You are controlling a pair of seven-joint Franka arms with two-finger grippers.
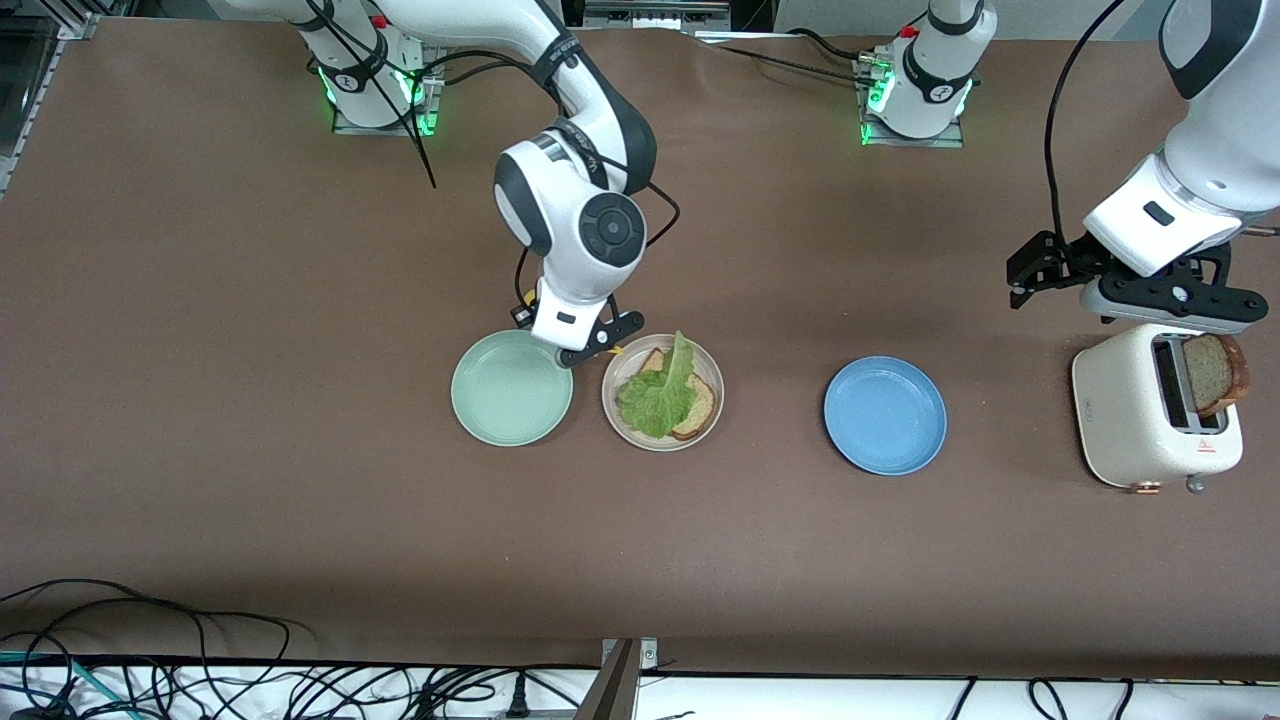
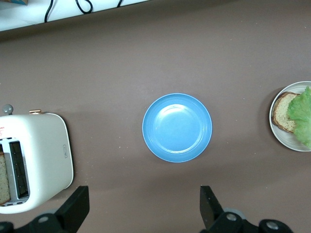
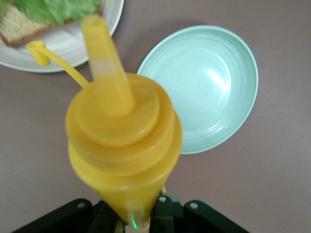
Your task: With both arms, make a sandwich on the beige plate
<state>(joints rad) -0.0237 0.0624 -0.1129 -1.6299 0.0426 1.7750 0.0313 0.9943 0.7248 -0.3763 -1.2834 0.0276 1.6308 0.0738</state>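
Observation:
The beige plate (image 1: 714,375) holds one bread slice (image 1: 702,405) with a ruffled lettuce leaf (image 1: 658,397) lying over it. My right gripper (image 1: 590,345) hangs over the gap between this plate and the mint-green plate. It is shut on a yellow squeeze bottle (image 3: 121,145), nozzle up, whose open cap (image 3: 39,51) dangles over the beige plate's rim (image 3: 77,46). A second bread slice (image 1: 1215,372) stands in the toaster (image 1: 1130,410). My left gripper (image 1: 1170,300) hovers above the toaster, open, with nothing between its fingers (image 2: 77,208).
A mint-green plate (image 1: 511,387) lies beside the beige plate toward the right arm's end. A blue plate (image 1: 885,415) lies between the beige plate and the toaster. Cables run along the table edge nearest the front camera.

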